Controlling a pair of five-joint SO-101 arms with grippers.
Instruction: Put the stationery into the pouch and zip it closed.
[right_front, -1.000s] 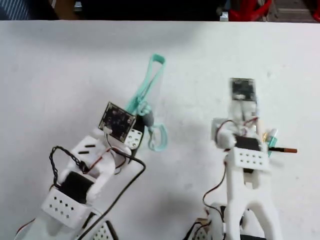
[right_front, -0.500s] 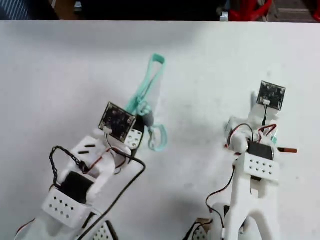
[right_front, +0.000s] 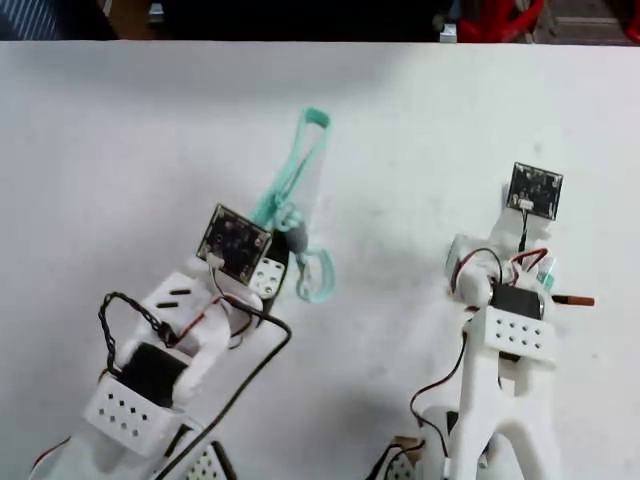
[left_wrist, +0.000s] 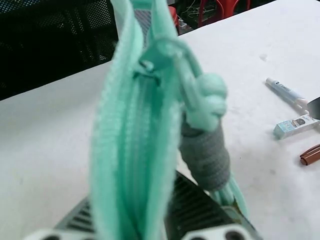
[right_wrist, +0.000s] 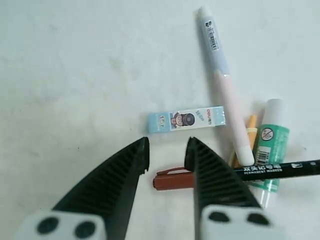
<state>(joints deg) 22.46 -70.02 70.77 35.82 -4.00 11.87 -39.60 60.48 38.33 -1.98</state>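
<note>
One pouch: a mint-green pouch (right_front: 298, 175) stands on edge near the middle of the white table (right_front: 120, 130), and its loop strap (right_front: 318, 278) trails toward the near edge.
Left gripper: the left gripper (right_front: 285, 255) is clamped on the pouch's near end, with the zip edge rising between its fingers; whether the zip is open I cannot tell.
Right gripper: the right gripper (right_wrist: 167, 150) has its fingers a little apart and grips nothing, hanging just over the capped end of the marker (right_wrist: 235, 175).
Stationery: a cluster lies near the table's right edge, well apart from the pouch. It holds a pale pen (right_wrist: 222, 85), a glue stick (right_wrist: 270, 145), the marker, and a small printed box (right_wrist: 186, 120) just beside them.
</note>
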